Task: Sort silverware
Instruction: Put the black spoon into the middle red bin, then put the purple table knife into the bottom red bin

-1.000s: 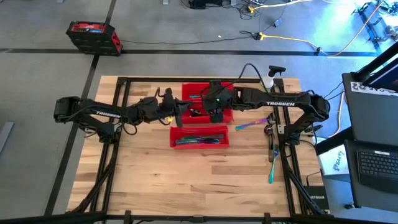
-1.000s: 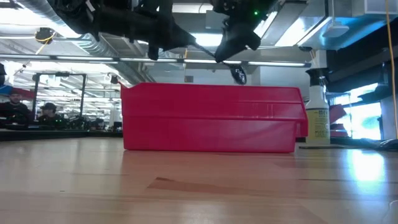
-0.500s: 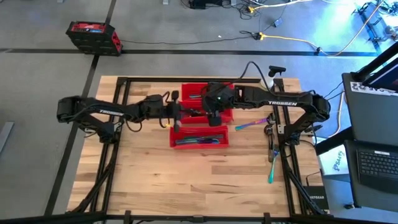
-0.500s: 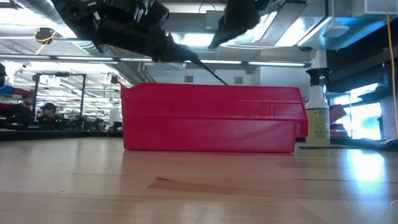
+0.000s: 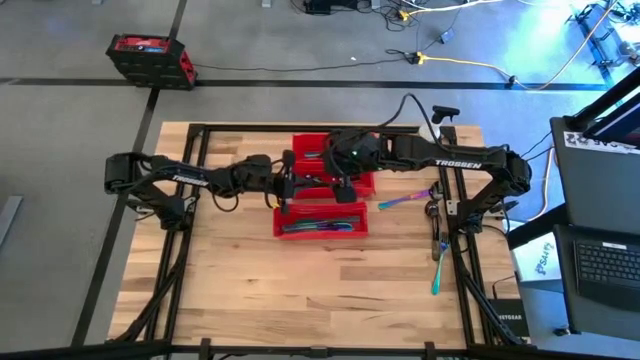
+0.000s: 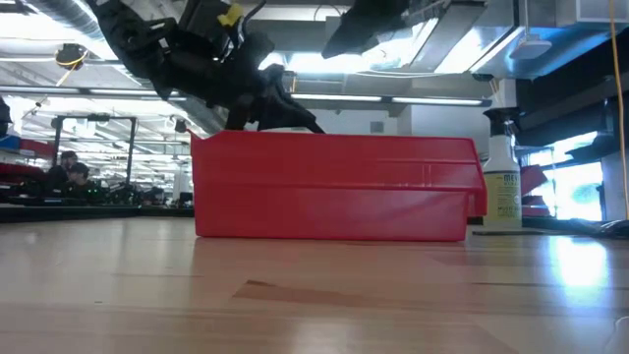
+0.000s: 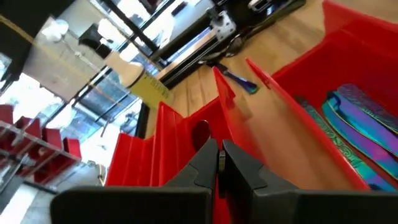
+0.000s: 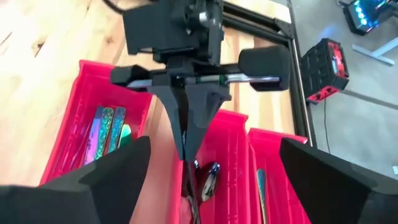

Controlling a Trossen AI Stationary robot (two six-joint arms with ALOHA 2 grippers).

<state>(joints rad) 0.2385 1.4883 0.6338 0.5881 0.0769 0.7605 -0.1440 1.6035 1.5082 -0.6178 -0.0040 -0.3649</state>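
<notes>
Iridescent blue-purple-teal slim silverware (image 5: 318, 227) gleams in my long red plastic bin (image 5: 320, 219) on the wooden surface (image 5: 300, 290); my left gripper (image 8: 184, 144), jaws together, leans sideways over dark spoons; right gripper (image 5: 342, 186), jaws apart, hovers.

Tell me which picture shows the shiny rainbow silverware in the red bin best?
The left wrist view: the iridescent handles lie close and plain in the red bin. The right wrist view shows them smaller, the high view as a thin streak; the low view hides them behind the bin's wall.

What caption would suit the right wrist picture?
Left gripper, shut, lowers a dark spoon into a red bin; iridescent silverware fills the neighbouring bin.
</notes>
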